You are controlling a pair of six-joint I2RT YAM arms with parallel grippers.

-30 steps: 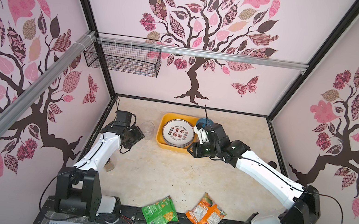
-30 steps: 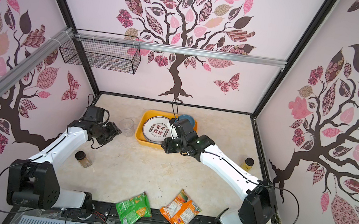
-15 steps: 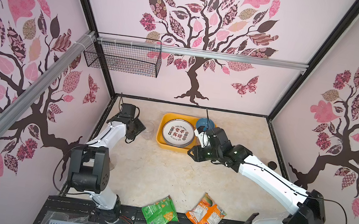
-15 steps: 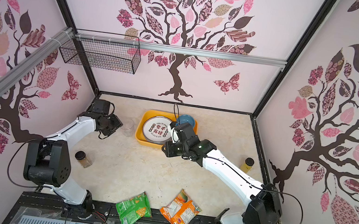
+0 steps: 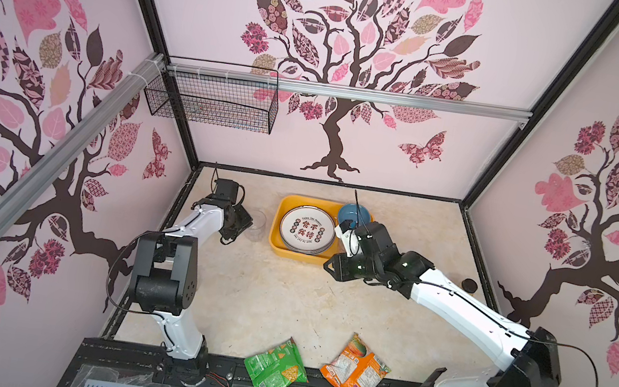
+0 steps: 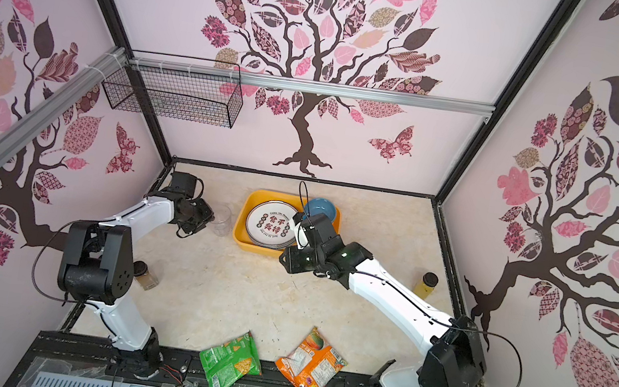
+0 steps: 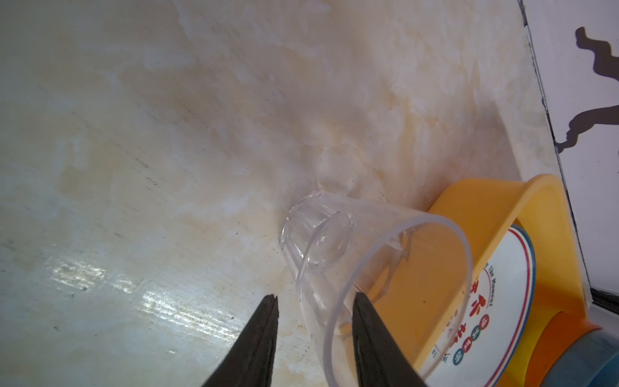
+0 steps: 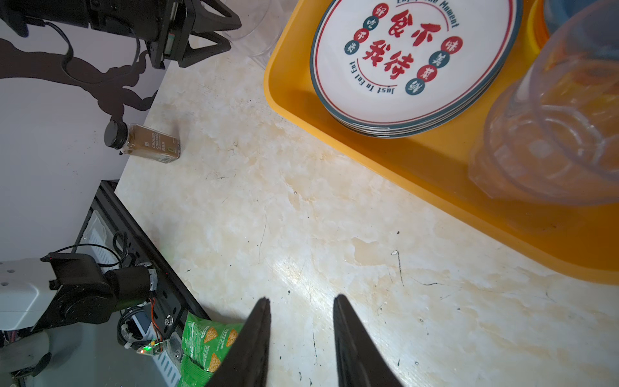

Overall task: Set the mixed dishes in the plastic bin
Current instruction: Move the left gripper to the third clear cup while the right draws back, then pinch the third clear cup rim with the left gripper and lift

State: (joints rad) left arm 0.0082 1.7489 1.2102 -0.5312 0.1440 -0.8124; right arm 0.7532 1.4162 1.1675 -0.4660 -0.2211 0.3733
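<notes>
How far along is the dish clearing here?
Done: a stack of plates, a blue bowl and one clear cup sit in the yellow bin. In hand: the left gripper straddles the wall of a second cup standing beside the bin, not clamped yet. The right gripper is open and empty. Left: that cup.

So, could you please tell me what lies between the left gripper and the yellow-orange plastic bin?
A clear plastic cup, upright, in both top views; the left wrist view shows the left gripper's fingers straddling its rim.
</notes>
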